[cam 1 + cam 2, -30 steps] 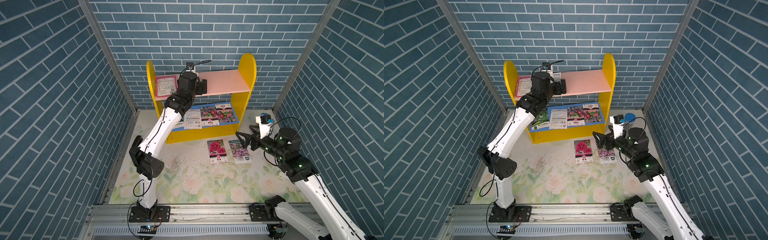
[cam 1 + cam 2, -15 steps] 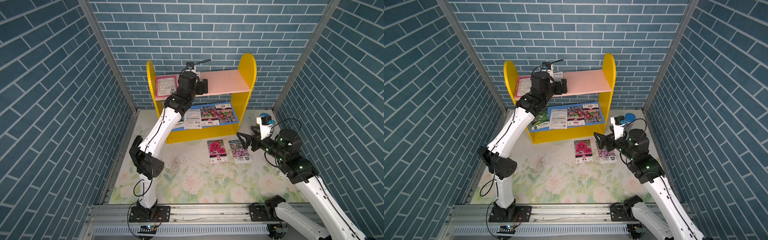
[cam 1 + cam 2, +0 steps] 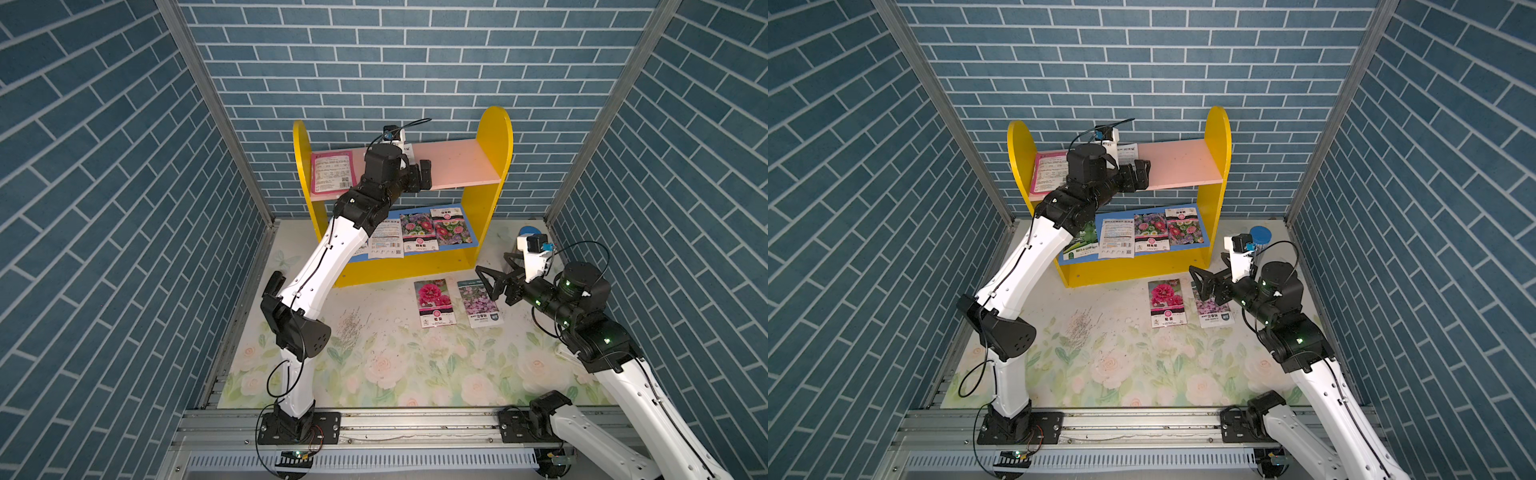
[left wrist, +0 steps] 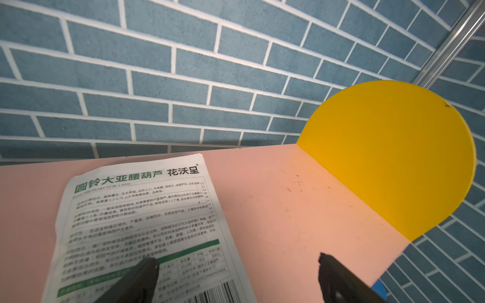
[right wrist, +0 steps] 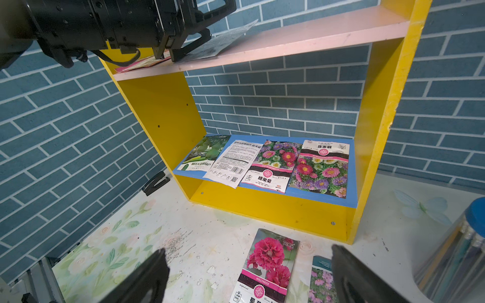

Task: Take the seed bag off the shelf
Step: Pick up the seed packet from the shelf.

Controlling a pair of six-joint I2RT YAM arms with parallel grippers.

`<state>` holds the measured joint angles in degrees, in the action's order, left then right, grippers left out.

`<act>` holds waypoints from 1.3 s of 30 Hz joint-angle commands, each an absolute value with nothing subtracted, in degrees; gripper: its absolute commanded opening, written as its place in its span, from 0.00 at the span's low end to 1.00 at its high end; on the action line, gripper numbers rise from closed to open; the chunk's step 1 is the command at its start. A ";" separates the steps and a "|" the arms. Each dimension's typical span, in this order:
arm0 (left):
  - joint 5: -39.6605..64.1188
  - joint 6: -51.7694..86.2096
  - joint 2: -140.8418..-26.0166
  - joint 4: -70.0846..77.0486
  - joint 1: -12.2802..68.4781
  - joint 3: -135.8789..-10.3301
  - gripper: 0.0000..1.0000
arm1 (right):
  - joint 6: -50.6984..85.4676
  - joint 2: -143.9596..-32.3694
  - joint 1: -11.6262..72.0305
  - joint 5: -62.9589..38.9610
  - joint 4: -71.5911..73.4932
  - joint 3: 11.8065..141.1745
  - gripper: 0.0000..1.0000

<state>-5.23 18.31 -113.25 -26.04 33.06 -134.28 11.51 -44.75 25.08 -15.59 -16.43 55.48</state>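
Both sets of jaws stood spread, nothing held. Left gripper [image 4: 237, 262] hovered over the pink top board of the shelf [image 4: 388, 157], one finger [image 4: 141, 275] above the white seed bag [image 4: 141, 220] lying flat there. Right gripper [image 5: 248, 258] hung over two packets [image 5: 267, 262] on the mat [image 5: 131, 236].

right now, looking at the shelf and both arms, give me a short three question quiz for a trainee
1. True or false: the left gripper is shut on the flat white seed bag with green print.
2. How many seed packets lie on the blue lower board of the yellow-sided shelf? A two, B four, C six.
3. Which gripper is near the red-flower packet and purple-flower packet on the floral table mat?
Key: 1 false, its jaws stand open. 2 B. 3 the right gripper.
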 commanded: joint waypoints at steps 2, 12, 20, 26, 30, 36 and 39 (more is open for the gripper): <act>-3.07 20.39 -114.26 -28.05 33.50 -136.29 1.00 | 10.37 -44.08 25.31 -15.11 -17.07 55.39 0.98; -3.31 19.13 -104.67 -24.51 33.51 -131.15 1.00 | 10.28 -45.41 25.29 -15.45 -14.39 54.39 0.98; -3.84 18.11 -101.20 -28.21 33.51 -130.90 1.00 | 10.81 -45.27 25.31 -15.67 -13.03 54.14 0.97; -1.85 22.62 -96.94 -31.93 33.32 -126.57 1.00 | 11.25 -46.04 25.31 -15.46 -10.99 54.01 0.97; 2.99 28.29 -90.64 -27.23 31.68 -114.94 1.00 | 11.69 -45.73 25.31 -15.92 -10.33 53.99 0.97; 8.52 35.85 -85.11 -23.67 27.89 -104.35 1.00 | 12.13 -45.09 25.31 -15.66 -11.04 54.42 0.97; 10.29 39.70 -84.84 -22.87 26.26 -101.99 1.00 | 12.13 -44.33 25.31 -15.09 -11.51 54.32 0.97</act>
